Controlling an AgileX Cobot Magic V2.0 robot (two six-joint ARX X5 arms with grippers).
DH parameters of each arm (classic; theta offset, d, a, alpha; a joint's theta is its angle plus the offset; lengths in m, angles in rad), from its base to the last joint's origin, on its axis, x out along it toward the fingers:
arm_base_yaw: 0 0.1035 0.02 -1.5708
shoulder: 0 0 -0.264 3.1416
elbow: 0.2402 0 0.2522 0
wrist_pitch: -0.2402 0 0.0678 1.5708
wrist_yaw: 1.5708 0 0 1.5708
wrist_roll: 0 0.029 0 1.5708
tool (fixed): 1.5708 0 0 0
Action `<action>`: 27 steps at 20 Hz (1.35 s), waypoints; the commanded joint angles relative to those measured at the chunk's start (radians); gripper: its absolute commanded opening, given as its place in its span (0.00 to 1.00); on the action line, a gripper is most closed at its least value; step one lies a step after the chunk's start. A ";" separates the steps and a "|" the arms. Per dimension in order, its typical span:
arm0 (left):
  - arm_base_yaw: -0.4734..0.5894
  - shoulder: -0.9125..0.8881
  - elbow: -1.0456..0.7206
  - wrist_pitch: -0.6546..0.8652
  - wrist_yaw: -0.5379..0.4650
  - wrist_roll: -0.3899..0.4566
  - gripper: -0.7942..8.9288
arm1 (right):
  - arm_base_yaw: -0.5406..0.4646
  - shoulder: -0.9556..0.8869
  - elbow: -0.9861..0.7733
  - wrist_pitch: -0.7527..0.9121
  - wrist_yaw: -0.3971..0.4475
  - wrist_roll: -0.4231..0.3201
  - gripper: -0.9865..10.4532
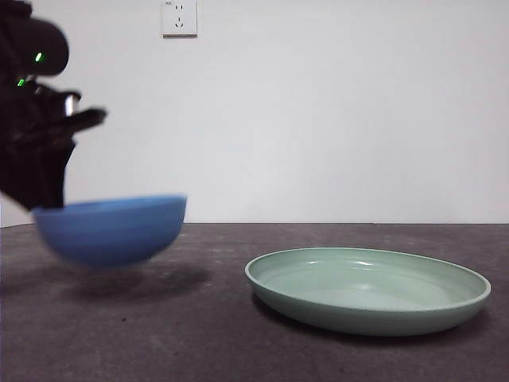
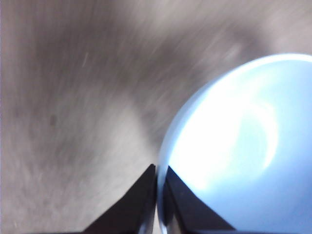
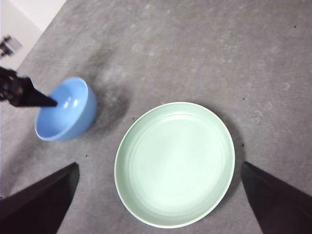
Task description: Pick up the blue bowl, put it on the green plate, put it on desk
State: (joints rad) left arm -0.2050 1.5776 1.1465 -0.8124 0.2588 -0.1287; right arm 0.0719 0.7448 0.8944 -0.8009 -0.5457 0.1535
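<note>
**Inspector:** Plain white wall behind, with a socket plate (image 1: 179, 17) high up; below it the desk (image 1: 238, 350), dark grey-brown, matte, faintly speckled. From the front, report.

**Assistant:** The blue bowl (image 1: 111, 229) hangs clear of the desk, tilted, its shadow beneath it. The left gripper (image 1: 49, 203) grips it at the rim on the side away from the plate. The green plate (image 1: 367, 288) lies flat on the desk, well apart from the bowl.

**Inspector:** Left wrist view?

**Assistant:** Blurred. The left gripper (image 2: 157, 171) has its jaws pressed nearly together, pinching the bowl's thin rim between them, one jaw inside the wall, one outside. The blue bowl (image 2: 243, 156) shows a smooth, glossy interior.

**Inspector:** Right wrist view?

**Assistant:** The right gripper (image 3: 158, 168) waits high above the plate, jaws spread wide, holding nothing. The green plate (image 3: 174, 163) is round, shallow and pale mint, with a raised rim and faint concentric rings. The blue bowl (image 3: 66, 109) is narrower and deeper.

**Inspector:** Judgement on the step?

**Assistant:** Carrying to the plate. A rim pinch lets the bowl swing, so I advise moving level and slowly, clearing the plate's rim, centring over the flat middle, and lowering until the base seats before releasing. Hard, smooth surfaces may slide or clink.
</note>
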 commanded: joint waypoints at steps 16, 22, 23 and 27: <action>-0.474 0.367 0.578 -0.167 0.000 0.006 0.10 | 0.003 0.005 0.016 -0.097 0.003 -0.061 0.65; -0.558 0.526 0.659 -0.144 -0.036 0.012 0.10 | 0.003 0.005 0.016 -0.097 0.003 -0.061 0.65; -0.561 0.531 0.659 -0.136 -0.060 0.009 0.10 | 0.003 0.005 0.016 -0.097 0.003 -0.061 0.65; -0.565 0.532 0.659 -0.128 -0.103 0.008 0.10 | 0.004 0.005 0.016 -0.097 0.003 -0.061 0.65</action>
State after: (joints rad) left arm -0.7578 2.0918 1.7756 -0.9440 0.1593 -0.1215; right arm 0.0719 0.7448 0.8944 -0.9035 -0.5453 0.1017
